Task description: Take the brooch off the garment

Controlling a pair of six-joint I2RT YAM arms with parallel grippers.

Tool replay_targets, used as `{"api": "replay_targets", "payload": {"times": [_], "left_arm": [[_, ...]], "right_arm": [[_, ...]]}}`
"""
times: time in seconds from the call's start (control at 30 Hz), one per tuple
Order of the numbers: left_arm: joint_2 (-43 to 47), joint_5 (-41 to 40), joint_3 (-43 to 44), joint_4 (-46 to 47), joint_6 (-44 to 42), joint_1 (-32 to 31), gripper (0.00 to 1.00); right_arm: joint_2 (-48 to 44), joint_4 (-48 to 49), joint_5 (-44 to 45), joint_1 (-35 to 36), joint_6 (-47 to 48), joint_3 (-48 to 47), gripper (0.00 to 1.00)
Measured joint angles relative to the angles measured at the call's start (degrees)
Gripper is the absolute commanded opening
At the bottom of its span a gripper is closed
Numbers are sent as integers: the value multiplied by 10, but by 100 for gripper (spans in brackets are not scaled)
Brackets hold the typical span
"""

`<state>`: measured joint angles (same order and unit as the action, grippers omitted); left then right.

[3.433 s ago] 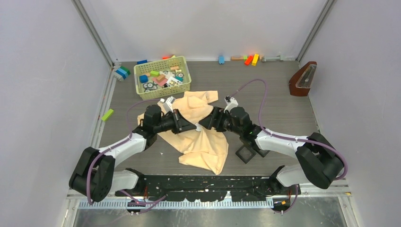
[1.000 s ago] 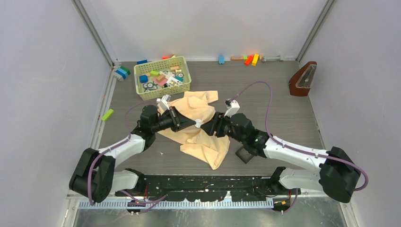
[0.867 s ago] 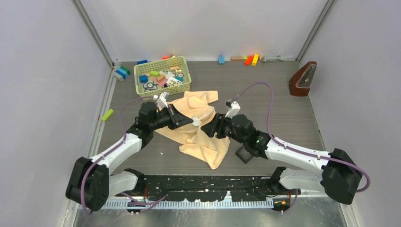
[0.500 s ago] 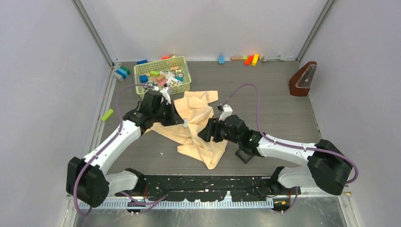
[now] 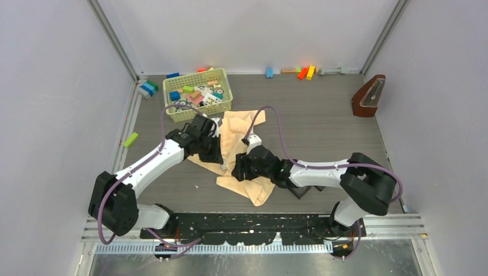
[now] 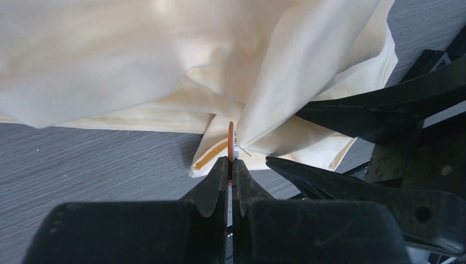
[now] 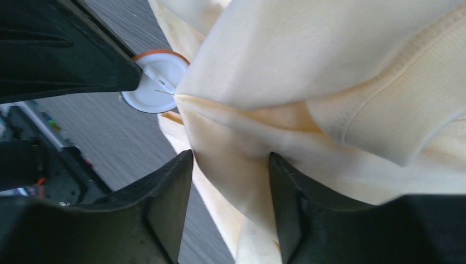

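The pale peach garment (image 5: 241,135) lies crumpled mid-table and fills the left wrist view (image 6: 165,55) and the right wrist view (image 7: 329,66). The brooch (image 7: 156,82) is a small white disc with an orange rim. It shows edge-on in the left wrist view (image 6: 231,137) and as a speck from above (image 5: 223,167). My left gripper (image 6: 231,162) is shut on its edge, at the garment's near-left part (image 5: 220,163). A thin pin still runs from the brooch into the cloth. My right gripper (image 7: 228,159) is open, with a garment fold between its jaws, just right of the brooch (image 5: 237,171).
A yellow-green basket (image 5: 197,94) of blocks stands behind the garment. Small black square trays (image 5: 299,191) sit under the right arm. A metronome (image 5: 368,96) stands far right. Loose blocks lie at the back wall (image 5: 305,72) and left edge (image 5: 130,139).
Both grippers moved left and toward the near edge. The left one carries the brooch down off the garment's middle, dragging the cloth. The right arm stretched left after it.
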<state>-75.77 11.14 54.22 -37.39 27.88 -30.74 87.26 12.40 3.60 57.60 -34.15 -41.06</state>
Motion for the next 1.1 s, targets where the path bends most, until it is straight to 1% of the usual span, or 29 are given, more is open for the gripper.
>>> {"api": "replay_targets", "payload": {"times": [0.03,0.07,0.1,0.13,0.17,0.23,0.4,0.53,0.63,0.7,0.73,0.77,0.8,0.83,0.87,0.97,1.1], "left_arm": [[-2,0,0,0,-1,0,0],[-4,0,0,0,-2,0,0],[-7,0,0,0,-3,0,0],[-13,0,1,0,-4,0,0],[-17,0,1,0,-5,0,0],[-26,1,2,0,-9,0,0],[-44,3,2,3,-13,0,0],[-62,13,2,4,-14,0,0],[-71,23,2,2,-16,0,0],[-69,31,2,3,-17,0,0],[-67,38,2,3,-18,0,0],[-65,47,2,3,-21,1,0],[-62,55,2,2,-24,2,0],[-58,67,2,2,-26,5,0],[-53,78,2,3,-26,6,0],[-26,110,2,4,-25,17,0],[18,149,2,10,-13,46,0]], "right_arm": [[10,-1,4,3,2,-3,45],[19,-2,9,6,5,-6,40],[27,-4,14,8,9,-9,25],[33,-6,18,9,11,-12,19],[36,-9,24,9,13,-15,8],[37,-13,33,9,11,-19,2],[28,-17,42,9,6,-35,0],[-16,-24,45,9,8,-36,0],[-54,-38,68,6,12,-44,1],[-71,-48,90,2,12,-50,14],[-80,-55,103,-1,12,-50,30],[-89,-64,113,-5,12,-50,37],[-95,-71,119,-6,8,-50,47],[-101,-81,126,-9,9,-50,50],[-109,-89,132,-11,9,-50,55],[-142,-109,142,-16,4,-39,60],[-207,-117,142,-21,-7,-9,61]]}}
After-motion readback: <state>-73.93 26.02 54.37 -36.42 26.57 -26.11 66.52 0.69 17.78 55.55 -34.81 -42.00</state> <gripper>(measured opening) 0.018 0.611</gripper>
